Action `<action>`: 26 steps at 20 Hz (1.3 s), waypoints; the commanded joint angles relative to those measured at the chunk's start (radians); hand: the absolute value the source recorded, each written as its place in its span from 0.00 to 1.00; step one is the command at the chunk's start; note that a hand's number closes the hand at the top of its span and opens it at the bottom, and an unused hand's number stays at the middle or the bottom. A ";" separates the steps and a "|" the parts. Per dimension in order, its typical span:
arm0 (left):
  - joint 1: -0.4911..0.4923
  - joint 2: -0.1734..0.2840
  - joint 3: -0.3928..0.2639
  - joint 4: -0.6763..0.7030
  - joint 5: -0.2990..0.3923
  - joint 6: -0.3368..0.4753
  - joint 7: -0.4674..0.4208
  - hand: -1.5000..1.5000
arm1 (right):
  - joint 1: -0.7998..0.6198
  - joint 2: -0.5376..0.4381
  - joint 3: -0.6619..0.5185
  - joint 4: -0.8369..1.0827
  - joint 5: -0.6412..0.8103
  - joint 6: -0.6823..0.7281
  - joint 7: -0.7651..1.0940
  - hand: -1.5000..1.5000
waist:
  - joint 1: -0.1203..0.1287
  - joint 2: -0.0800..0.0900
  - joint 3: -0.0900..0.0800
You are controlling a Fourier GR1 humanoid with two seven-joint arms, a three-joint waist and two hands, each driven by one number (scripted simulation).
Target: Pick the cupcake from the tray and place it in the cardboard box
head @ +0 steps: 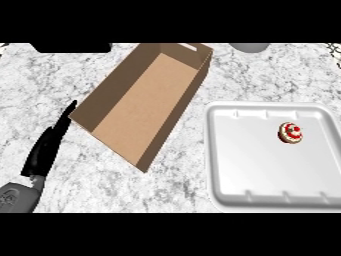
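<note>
A small cupcake (pixel 291 132) with white frosting and red topping sits in the upper right part of the white tray (pixel 236 165), which lies on the counter at the right. The open cardboard box (pixel 147 107) lies left of the tray, running diagonally from the top middle down toward the centre, with nothing inside it. My left hand (pixel 46 150) is at the lower left, fingers straight and pointing up toward the box's near left corner, apart from it. The right hand shows nowhere.
The counter is grey-white marble. A dark object (pixel 69 47) sits at the top left edge and a grey round object (pixel 248 47) at the top, right of the box. Bare marble lies between box and tray.
</note>
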 commanded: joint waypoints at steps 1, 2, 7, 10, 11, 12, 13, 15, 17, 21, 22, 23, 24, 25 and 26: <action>-0.018 -0.003 0.019 0.014 -0.018 -0.022 0.003 0.50 | 0.055 0.018 0.051 -0.129 0.136 -0.044 0.181 0.00 | 0.005 0.001 0.000; 0.002 -0.014 0.017 0.026 -0.020 -0.022 -0.026 0.50 | 0.048 0.056 0.095 -0.158 0.202 -0.092 0.232 0.00 | 0.008 0.002 0.000; -0.057 -0.045 0.043 0.081 -0.038 -0.028 -0.023 0.50 | 0.015 0.064 0.138 -0.252 0.364 -0.092 0.502 0.00 | 0.009 0.003 0.000; -0.055 -0.065 0.048 0.054 -0.066 -0.040 0.027 0.50 | -0.028 0.036 0.121 -0.286 0.387 0.008 0.582 0.00 | 0.007 0.001 0.001; -0.020 -0.049 0.021 -0.091 -0.077 -0.014 0.117 0.50 | -0.095 0.023 0.121 -0.256 0.402 0.011 0.646 0.00 | 0.018 -0.001 0.001; -0.026 -0.060 0.045 -0.027 -0.076 -0.031 0.066 0.50 | -0.107 0.048 0.149 -0.257 0.448 0.014 0.680 0.00 | 0.014 0.000 0.001; 0.008 -0.115 0.016 0.036 -0.114 0.003 -0.036 0.50 | -0.094 0.041 0.148 -0.293 0.447 0.043 0.702 0.00 | 0.010 0.001 0.000; -0.001 -0.068 0.075 0.016 -0.086 -0.065 0.008 0.50 | -0.133 0.064 0.151 -0.198 0.458 0.057 0.661 0.00 | 0.010 0.000 0.001; 0.020 -0.076 0.065 -0.051 -0.120 -0.044 0.040 0.50 | -0.201 0.054 0.160 -0.208 0.465 0.109 0.730 0.00 | 0.014 -0.001 0.001; -0.057 -0.082 0.141 0.038 -0.110 -0.121 0.040 0.50 | -0.240 0.101 0.173 -0.133 0.495 0.110 0.669 0.00 | 0.008 0.000 0.001; -0.021 -0.101 0.126 0.036 -0.146 -0.101 0.015 0.50 | -0.261 0.122 0.196 -0.107 0.562 0.078 0.670 0.00 | 0.009 0.000 0.001; -0.021 -0.106 0.131 0.018 -0.130 -0.110 0.024 0.50 | -0.276 0.151 0.227 -0.087 0.621 0.041 0.700 0.00 | 0.011 0.000 0.001; 0.038 -0.113 0.134 -0.001 -0.150 -0.114 -0.015 0.50 | -0.288 0.117 0.145 -0.060 0.552 0.070 0.653 0.00 | 0.010 -0.001 0.001; 0.054 -0.088 0.134 -0.087 -0.136 -0.132 0.064 0.50 | -0.307 0.111 0.138 -0.121 0.555 0.093 0.723 0.00 | 0.012 -0.001 0.001; 0.055 -0.125 0.133 0.034 -0.163 -0.108 -0.050 0.50 | -0.360 0.111 0.127 -0.029 0.553 0.057 0.664 0.00 | 0.011 0.000 0.001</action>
